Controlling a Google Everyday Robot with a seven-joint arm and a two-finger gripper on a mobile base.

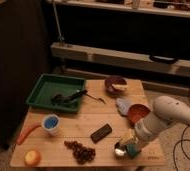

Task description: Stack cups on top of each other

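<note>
Seen from above: a wooden table [88, 125] with a white robot arm [163, 120] reaching in from the right. Gripper [127, 148] at the near right edge, over a small silver cup; whether the fingers are closed on it or spread beside it, cannot tell. Light-blue cup [51, 123] upright near the left edge, well apart from the gripper.

Judged as the grasping or lifting step. Best done by keeping the silver cup level, lifting clear of the dark bar [101, 133] and the grapes [80, 150] lying between, then lowering straight down, centred over the blue cup's mouth.

Containers: green tray [38, 95] at the far left, holding dark utensil-like items. Maroon bowl [115, 83] at the far edge with something pale yellow inside. Orange-red bowl [138, 112] just beside the arm, contents not discernible. Blue cup's inside shows only blue
</note>
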